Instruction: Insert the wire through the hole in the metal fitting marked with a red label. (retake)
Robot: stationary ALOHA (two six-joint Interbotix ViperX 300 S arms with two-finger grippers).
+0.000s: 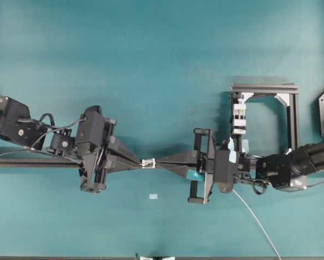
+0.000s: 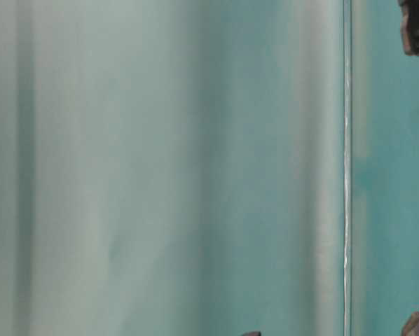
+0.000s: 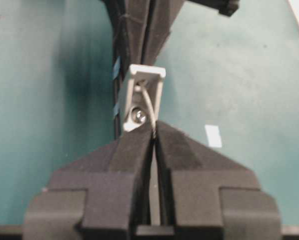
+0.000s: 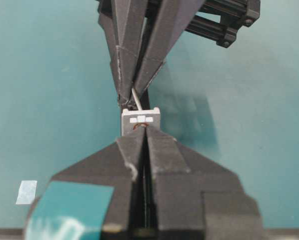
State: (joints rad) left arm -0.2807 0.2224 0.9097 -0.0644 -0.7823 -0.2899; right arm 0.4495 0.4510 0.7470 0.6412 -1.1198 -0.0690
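The small silver metal fitting (image 1: 148,162) sits between my two gripper tips at mid-table. The pale wire (image 1: 254,216) trails from behind my right gripper (image 1: 157,162) toward the front edge. In the right wrist view my right gripper (image 4: 145,131) is shut on the wire, tips against the fitting (image 4: 139,116); a red ring shows there and the hole is covered. Beyond the fitting, the wire (image 4: 137,101) comes out on the far side. In the left wrist view the wire (image 3: 147,106) runs from the fitting (image 3: 147,72) into my left gripper (image 3: 154,131), shut on its end.
A black aluminium frame (image 1: 265,89) with a white clip block (image 1: 238,116) stands at the back right. A small pale tape piece (image 1: 153,196) lies on the teal table in front of the grippers. The table-level view shows only a blurred teal surface.
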